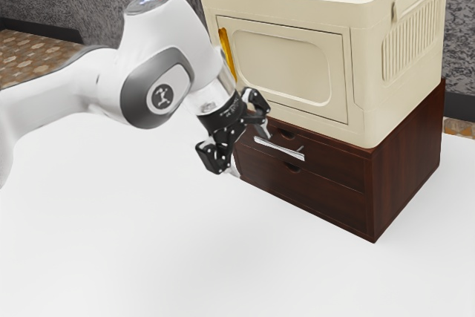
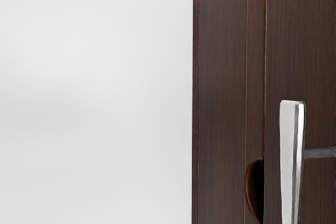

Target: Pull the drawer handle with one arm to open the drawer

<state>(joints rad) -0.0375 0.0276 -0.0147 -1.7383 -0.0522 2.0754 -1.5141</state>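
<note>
My gripper is open beside the left end of the silver handle in the exterior view. One finger is level with the bar's near end, the other lower and nearer the table, with nothing between them. The handle is mounted on the upper drawer of a dark brown wooden cabinet, and that drawer front looks flush with the cabinet. In the wrist view, the handle stands off the drawer front on a thin post, its lower part cut off by the frame.
A cream box-shaped appliance with top rails rests on the cabinet. Below the upper drawer is a lower drawer with a finger notch. The white table stretches in front of the cabinet. Something yellow shows behind the hand.
</note>
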